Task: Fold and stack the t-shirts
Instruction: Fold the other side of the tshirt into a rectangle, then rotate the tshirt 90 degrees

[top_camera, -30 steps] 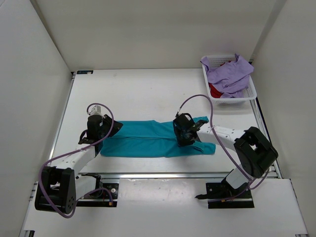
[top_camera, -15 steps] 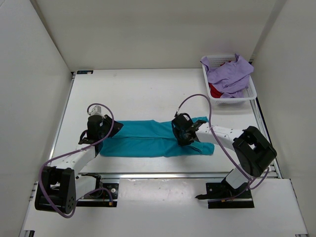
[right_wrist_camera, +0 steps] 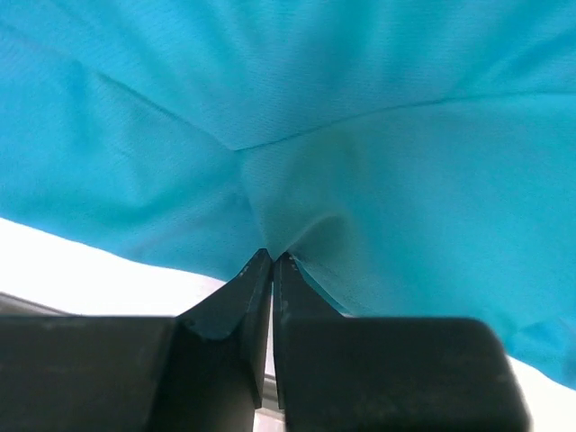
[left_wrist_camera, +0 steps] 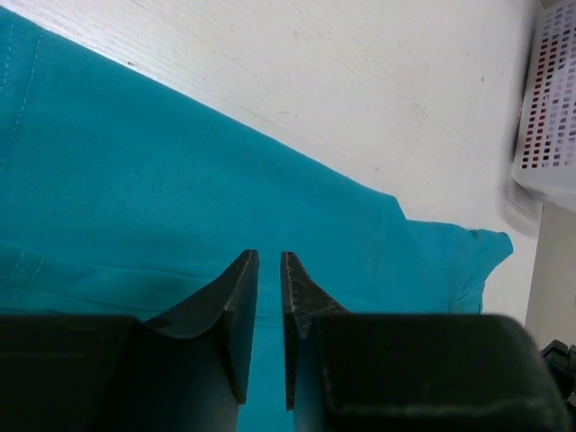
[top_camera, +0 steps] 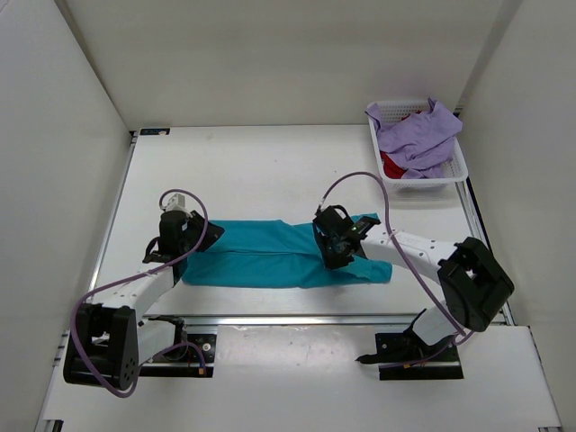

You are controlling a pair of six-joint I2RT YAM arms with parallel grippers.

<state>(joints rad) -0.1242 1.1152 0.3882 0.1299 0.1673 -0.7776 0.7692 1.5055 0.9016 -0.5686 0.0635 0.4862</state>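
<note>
The teal t-shirt (top_camera: 261, 254) lies folded into a long band across the near part of the table. My left gripper (top_camera: 189, 239) hovers over its left end. In the left wrist view its fingers (left_wrist_camera: 268, 256) stand a narrow gap apart, with teal cloth (left_wrist_camera: 180, 180) filling the gap. My right gripper (top_camera: 337, 248) is at the band's right part, and its fingertips (right_wrist_camera: 272, 258) are shut on a puckered pinch of the teal cloth (right_wrist_camera: 360, 135). The lavender t-shirt (top_camera: 418, 130) and the red t-shirt (top_camera: 393, 166) lie crumpled in the basket.
The white mesh basket (top_camera: 456, 168) stands at the back right corner and shows at the right edge of the left wrist view (left_wrist_camera: 549, 117). White walls close in the table on three sides. A metal rail runs along the near edge.
My right gripper has closed its fingers onto the teal cloth and shifted slightly left. The left gripper and the shirt's left end have not moved.
</note>
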